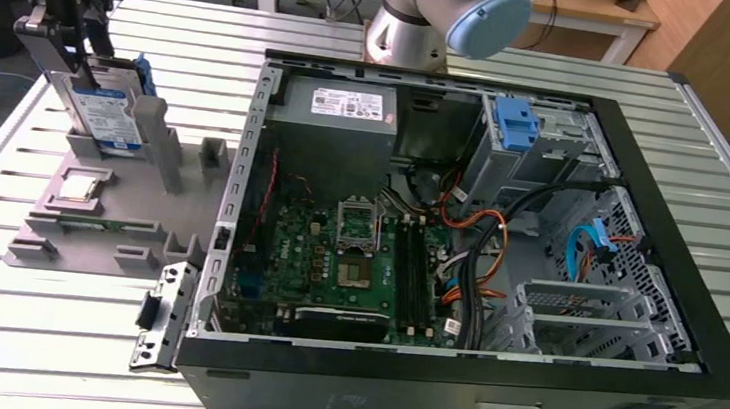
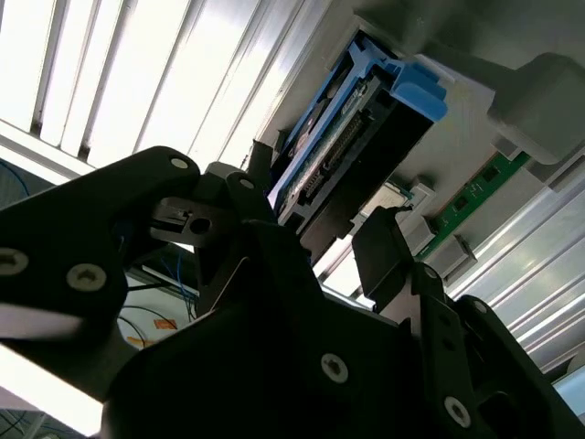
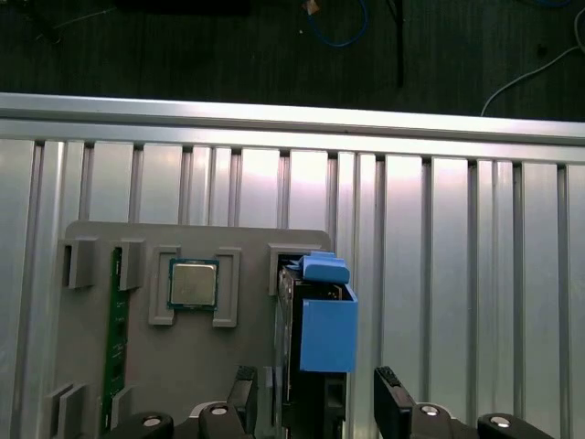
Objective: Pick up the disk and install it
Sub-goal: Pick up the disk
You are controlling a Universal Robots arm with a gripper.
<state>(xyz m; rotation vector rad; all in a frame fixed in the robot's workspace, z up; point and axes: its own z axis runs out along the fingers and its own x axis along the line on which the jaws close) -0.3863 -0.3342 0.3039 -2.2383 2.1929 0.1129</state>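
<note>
A: Exterior view, starting at its left. What's there?
B: The hand (image 1: pixel 70 44), above the disk (image 1: pixel 112 118). The disk stands on edge in a slot of a grey holder (image 1: pixel 137 208) on the slatted tabletop (image 1: pixel 31 333). The frame cuts off the hand's upper part, and the slot walls hide the disk's lower edge.
A: Spread or pinching?
B: Spread. In the first wrist view its two fingers (image 3: pixel 391 398) stand one on each side of the disk with a gap either way, so neither touches it. The picture edge cuts both fingers short.
A: What else does that view give?
B: The holder seen from above. One processor chip (image 3: pixel 193 283) lies in its own pocket, between one memory stick (image 3: pixel 113 338) and the disk in its blue carrier (image 3: pixel 327 334).
A: And the second wrist view?
B: It shows the disk's connector end and blue rail between the dark fingers. The hand's body hides much of the holder.
A: Further toward the exterior view's right?
B: One open computer case (image 1: pixel 693 256), just beside the holder. Inside are a grey power-supply box (image 1: pixel 341 112), a green motherboard (image 1: pixel 333 252), then one blue latch piece (image 1: pixel 516 127). The cables (image 1: pixel 497 227) are too tangled to trace. The arm (image 1: pixel 443 16) rises behind the case and is cut off at the top.
</note>
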